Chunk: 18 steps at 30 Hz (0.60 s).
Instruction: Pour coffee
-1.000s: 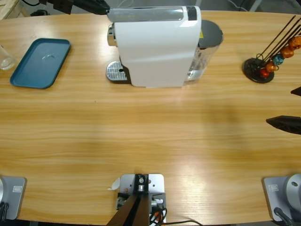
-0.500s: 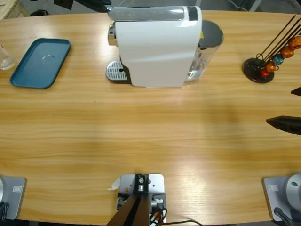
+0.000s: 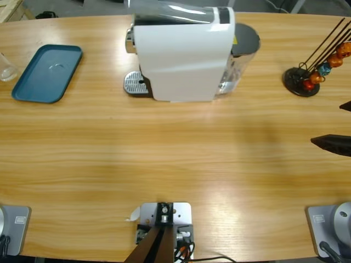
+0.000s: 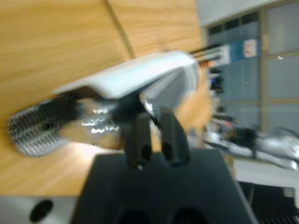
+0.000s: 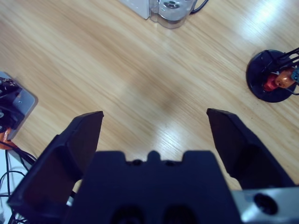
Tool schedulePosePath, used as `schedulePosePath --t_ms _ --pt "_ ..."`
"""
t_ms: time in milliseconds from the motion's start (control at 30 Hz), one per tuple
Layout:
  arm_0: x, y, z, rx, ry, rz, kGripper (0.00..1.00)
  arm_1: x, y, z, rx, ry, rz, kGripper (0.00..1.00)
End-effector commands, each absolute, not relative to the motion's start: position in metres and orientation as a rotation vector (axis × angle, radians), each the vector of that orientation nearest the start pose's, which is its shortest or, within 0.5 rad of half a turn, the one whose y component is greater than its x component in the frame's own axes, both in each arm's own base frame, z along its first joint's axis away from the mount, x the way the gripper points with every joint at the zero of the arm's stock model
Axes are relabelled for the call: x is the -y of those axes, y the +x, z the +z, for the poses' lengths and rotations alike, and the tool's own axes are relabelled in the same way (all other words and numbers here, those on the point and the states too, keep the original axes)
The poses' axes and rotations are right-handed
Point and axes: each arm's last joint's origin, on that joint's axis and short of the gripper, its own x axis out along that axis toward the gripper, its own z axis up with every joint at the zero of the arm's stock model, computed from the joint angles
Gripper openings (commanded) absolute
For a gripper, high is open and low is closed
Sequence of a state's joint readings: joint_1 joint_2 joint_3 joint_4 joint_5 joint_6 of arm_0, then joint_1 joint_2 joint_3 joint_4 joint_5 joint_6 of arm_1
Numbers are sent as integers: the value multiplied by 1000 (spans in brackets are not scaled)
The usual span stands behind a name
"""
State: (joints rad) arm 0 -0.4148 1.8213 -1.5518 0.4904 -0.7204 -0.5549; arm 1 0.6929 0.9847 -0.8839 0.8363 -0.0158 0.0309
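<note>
1. Wooden table (image 3: 175, 159) carries a white coffee machine (image 3: 184, 55) at twelve o'clock, a blue tray (image 3: 46, 74) at ten and a capsule stand (image 3: 304, 79) at two.
2. No coffee shows; a clear glass (image 3: 6, 68) at the nine o'clock edge looks empty, so it probably needs setting on the drip grate (image 3: 134, 83) squarely.
3. Left gripper (image 4: 156, 140), jaws nearly together and gripping nothing, points at the machine's top.
4. Right gripper (image 5: 156, 123) hovers at three o'clock, jaws wide apart.

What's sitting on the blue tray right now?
Nothing stands on the blue tray; its surface shows bare. A clear glass stands beside it on the table, at the frame's left edge. The glass shows no coffee.
</note>
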Motion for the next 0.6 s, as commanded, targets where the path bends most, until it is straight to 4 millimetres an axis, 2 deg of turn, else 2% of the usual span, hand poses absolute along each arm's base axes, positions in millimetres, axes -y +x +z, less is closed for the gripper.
schedulePosePath --t_ms 33,233,467,600 --pt "212 339 370 -1088 -580 -859 0 -59 72 327 -905 -283 605 982" --pt "213 340 373 -1088 -591 -862 0 -59 73 327 -906 -284 606 982" --pt "233 346 421 -1006 -602 -937 0 -57 71 328 -895 -280 605 982" --pt "247 349 430 -1013 -599 -969 0 -57 70 329 -889 -278 606 982"
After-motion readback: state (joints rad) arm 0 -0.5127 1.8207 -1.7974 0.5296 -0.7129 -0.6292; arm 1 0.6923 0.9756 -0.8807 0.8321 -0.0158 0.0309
